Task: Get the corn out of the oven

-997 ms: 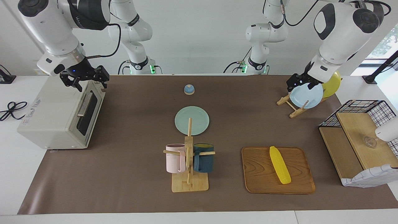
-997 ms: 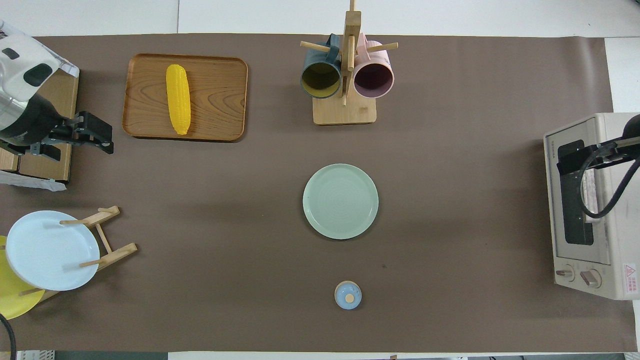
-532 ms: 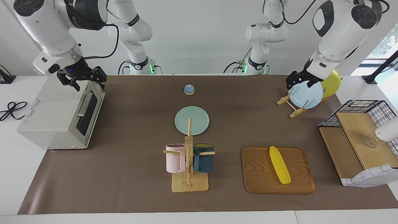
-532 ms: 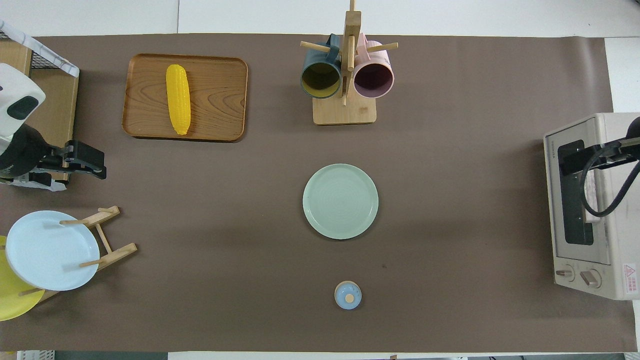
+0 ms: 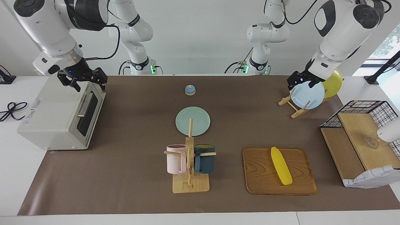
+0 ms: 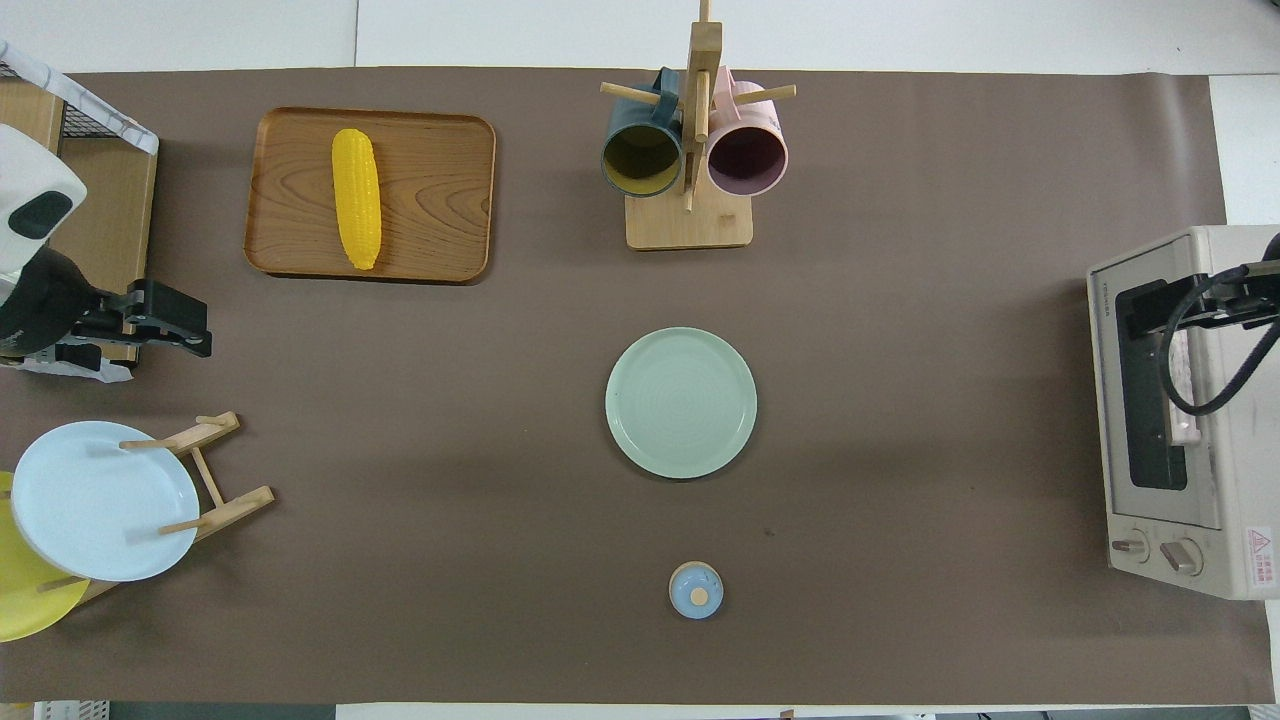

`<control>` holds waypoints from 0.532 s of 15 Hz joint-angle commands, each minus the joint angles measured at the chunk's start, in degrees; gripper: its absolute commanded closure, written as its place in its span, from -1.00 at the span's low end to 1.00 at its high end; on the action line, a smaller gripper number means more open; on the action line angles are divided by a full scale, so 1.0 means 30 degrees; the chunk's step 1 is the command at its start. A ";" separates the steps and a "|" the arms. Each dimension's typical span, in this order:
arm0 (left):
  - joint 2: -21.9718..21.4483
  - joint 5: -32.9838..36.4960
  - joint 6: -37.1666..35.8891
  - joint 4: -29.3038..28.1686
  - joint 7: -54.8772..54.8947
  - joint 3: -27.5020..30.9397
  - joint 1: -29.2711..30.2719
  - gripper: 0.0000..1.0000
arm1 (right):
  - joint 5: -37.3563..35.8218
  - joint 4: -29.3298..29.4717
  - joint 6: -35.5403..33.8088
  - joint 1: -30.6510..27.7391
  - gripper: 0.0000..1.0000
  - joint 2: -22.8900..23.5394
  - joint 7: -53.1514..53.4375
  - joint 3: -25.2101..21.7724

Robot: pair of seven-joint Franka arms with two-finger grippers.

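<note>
The yellow corn [image 5: 281, 169] lies on a wooden tray [image 5: 259, 184] toward the left arm's end of the table, and it also shows in the overhead view [image 6: 357, 197]. The off-white oven [image 5: 53, 118] stands at the right arm's end with its glass door shut; it shows in the overhead view [image 6: 1230, 420] too. My right gripper [image 5: 89, 82] hangs open and empty over the oven's top front edge [image 6: 1135, 315]. My left gripper [image 5: 300, 84] is open and empty in the air over the plate rack, and in the overhead view [image 6: 205, 328] it sits between tray and rack.
A mug tree [image 5: 190, 162] with a pink and a dark blue mug stands mid-table. A pale green plate [image 5: 192, 121] and a small blue bell [image 5: 190, 90] lie nearer to the robots. A rack holds a blue plate [image 5: 307, 95]. A wire basket shelf [image 5: 359, 137] sits beside the tray.
My left gripper has drawn back from beside the tray toward the plate rack. My right gripper has barely moved over the oven. The corn and the oven door have not moved.
</note>
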 commanded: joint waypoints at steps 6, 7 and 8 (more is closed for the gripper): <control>-0.0272 -0.0092 0.0284 -0.0178 0.0114 0.0169 -0.0152 -1.00 | 0.0463 0.0695 -0.0506 -0.0567 -1.00 0.0148 -0.0649 0.0194; -0.0301 -0.0092 0.0284 -0.0207 0.0172 0.0169 -0.0094 -1.00 | 0.0522 0.0666 -0.0447 -0.0742 -1.00 0.0149 -0.0475 0.0193; -0.0301 -0.0092 0.0255 -0.0236 0.0172 0.0169 -0.0036 -1.00 | 0.0522 0.0665 -0.0301 -0.0831 -1.00 0.0120 -0.0503 0.0222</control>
